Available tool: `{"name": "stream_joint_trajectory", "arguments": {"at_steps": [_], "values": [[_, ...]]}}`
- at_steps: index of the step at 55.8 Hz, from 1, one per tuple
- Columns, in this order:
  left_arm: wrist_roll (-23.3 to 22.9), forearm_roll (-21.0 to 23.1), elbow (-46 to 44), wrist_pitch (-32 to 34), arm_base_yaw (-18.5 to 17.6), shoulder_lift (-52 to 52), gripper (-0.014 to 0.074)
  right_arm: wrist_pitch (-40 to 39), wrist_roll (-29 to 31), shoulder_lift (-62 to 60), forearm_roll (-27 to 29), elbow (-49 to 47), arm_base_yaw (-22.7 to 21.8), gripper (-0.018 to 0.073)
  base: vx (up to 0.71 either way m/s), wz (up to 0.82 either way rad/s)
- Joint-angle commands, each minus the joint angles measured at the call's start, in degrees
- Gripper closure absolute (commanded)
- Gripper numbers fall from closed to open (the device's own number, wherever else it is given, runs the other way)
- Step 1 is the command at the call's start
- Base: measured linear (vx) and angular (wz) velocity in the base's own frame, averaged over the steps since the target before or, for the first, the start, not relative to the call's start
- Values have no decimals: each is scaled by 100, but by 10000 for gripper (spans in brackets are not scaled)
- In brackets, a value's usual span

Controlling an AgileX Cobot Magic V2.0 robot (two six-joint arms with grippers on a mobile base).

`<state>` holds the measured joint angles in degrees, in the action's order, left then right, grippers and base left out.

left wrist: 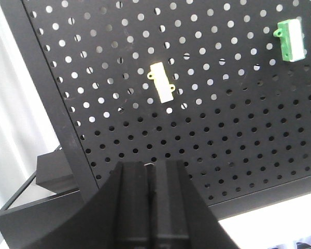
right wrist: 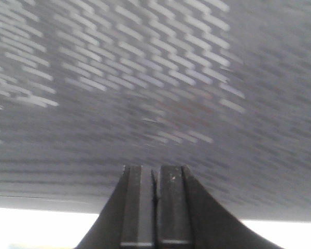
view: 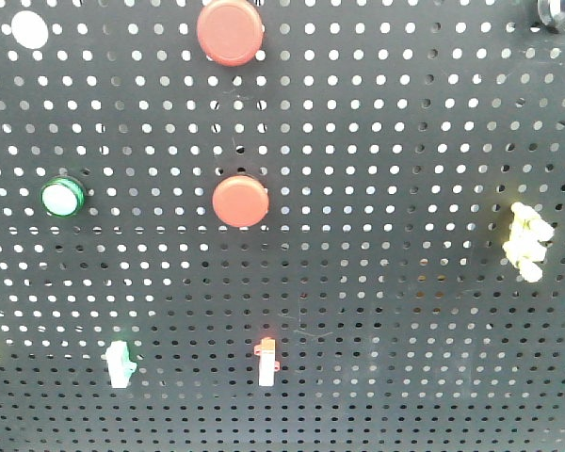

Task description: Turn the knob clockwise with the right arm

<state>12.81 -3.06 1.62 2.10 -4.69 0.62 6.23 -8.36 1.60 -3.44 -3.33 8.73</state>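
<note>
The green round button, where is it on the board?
In the front view the green round button sits on the left side of the black pegboard, level with the lower red button and above the small green switch.

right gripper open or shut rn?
Shut. In the right wrist view the right gripper's two fingers stand pressed together with only a thin seam between them, nothing held. The pegboard ahead is motion-blurred.

Front cam square-on, close to pegboard [view: 377, 282]. Both wrist cams angled up at same board over own gripper; right view motion-blurred, nearer.
</note>
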Motion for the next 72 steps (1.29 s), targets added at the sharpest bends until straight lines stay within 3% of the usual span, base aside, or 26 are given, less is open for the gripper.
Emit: {"name": "stream_joint_trajectory", "arguments": {"at_steps": [1, 9, 17, 72], "values": [[-22, 30, 187, 440, -45, 98, 603, -623, 58, 50, -88, -1, -483, 570, 0, 0], [-22, 30, 187, 440, -45, 98, 603, -665, 40, 50, -83, 307, -1229, 570, 0, 0], [-22, 30, 187, 440, -45, 98, 603, -457, 8, 50, -81, 558, -1547, 570, 0, 0], [-22, 30, 187, 434, -45, 98, 603, -376, 55, -293, -100, 557, -1573, 570, 0, 0]]}}
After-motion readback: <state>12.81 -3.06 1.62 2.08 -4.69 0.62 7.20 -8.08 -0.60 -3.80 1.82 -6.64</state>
